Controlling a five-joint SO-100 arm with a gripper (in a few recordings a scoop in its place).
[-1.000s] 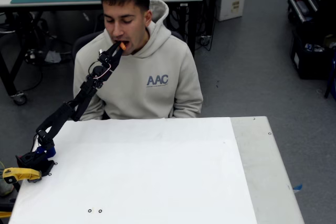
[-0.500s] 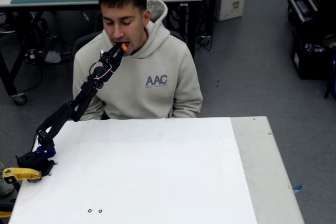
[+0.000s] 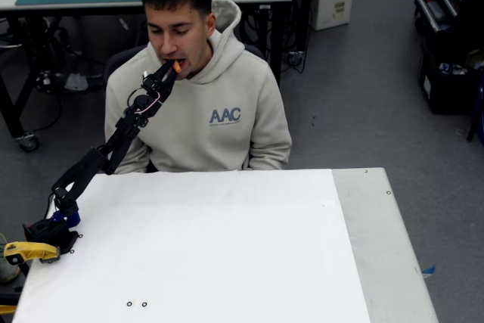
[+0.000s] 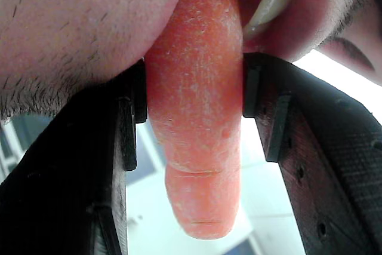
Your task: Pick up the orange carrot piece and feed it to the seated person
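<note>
Wrist view: gripper (image 4: 194, 111) fingers are clenching the orange carrot piece (image 4: 197, 106), rough-skinned and rounded.
Carrot tip: entering the seated person (image 3: 198, 104)'s mouth.

We stretch our arm (image 3: 113, 145) up and rightward in the fixed view, gripper (image 3: 168, 70) clamped on its load.

Orange carrot piece (image 4: 197, 117) upright, tip in seated person's (image 3: 198, 104) mouth
</note>
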